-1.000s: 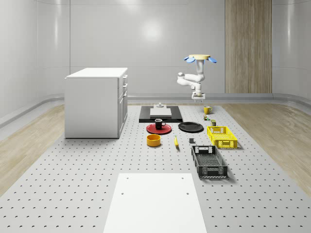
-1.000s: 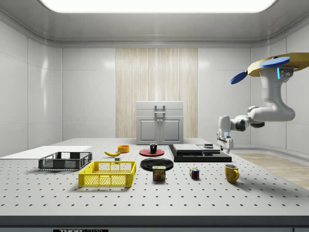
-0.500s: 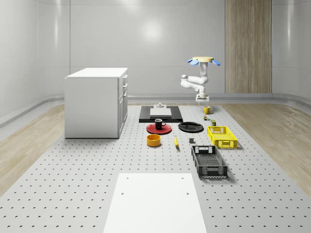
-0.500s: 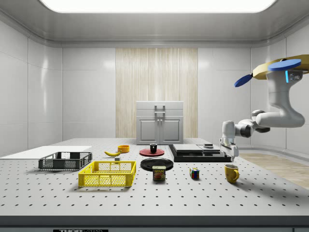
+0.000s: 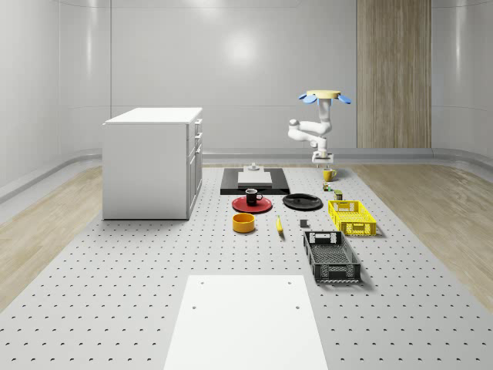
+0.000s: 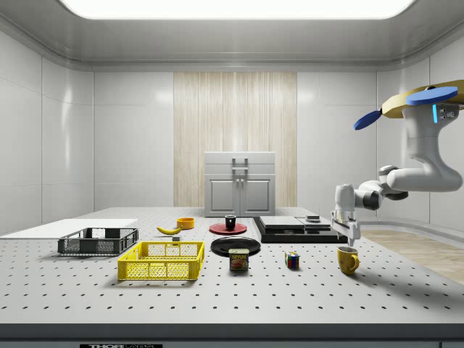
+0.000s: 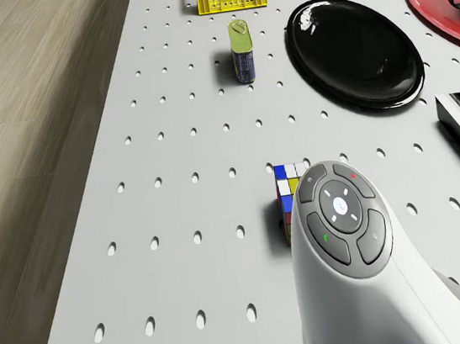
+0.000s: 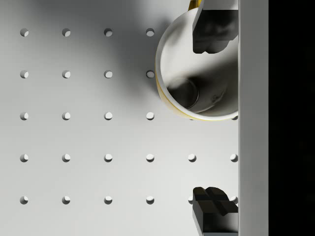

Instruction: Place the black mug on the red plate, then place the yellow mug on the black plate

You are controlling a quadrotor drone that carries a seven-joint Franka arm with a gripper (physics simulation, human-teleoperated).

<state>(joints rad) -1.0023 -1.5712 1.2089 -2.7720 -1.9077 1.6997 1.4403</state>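
Observation:
The yellow mug [image 5: 329, 175] stands upright on the perforated table, white inside [image 8: 197, 73]. My gripper [image 6: 351, 238] hangs open just above the yellow mug [image 6: 348, 259]. In the wrist view, the gripper [image 8: 214, 120] has one finger [image 8: 212, 29] over the mug's mouth and the other beyond its rim. The drone [image 5: 323, 95] hovers above the table's far right part, arm bent downward. The black mug [image 5: 252, 196] sits on the red plate [image 5: 246, 205]. Beside it lies the black plate [image 5: 302, 202], bare on top [image 7: 353, 41].
A Rubik's cube [image 7: 291, 185] and a tin can [image 7: 242, 51] lie between the mug and the yellow crate [image 5: 352, 217]. A black crate [image 5: 330, 257], a yellow bowl [image 5: 243, 223], a banana [image 5: 279, 225], a black slab [image 5: 254, 181] and a white cabinet [image 5: 154, 162] also stand on the table.
The drone and arm have shifted toward the whole-scene view's right, and the gripper has come down from beside the black slab to just above the yellow mug.

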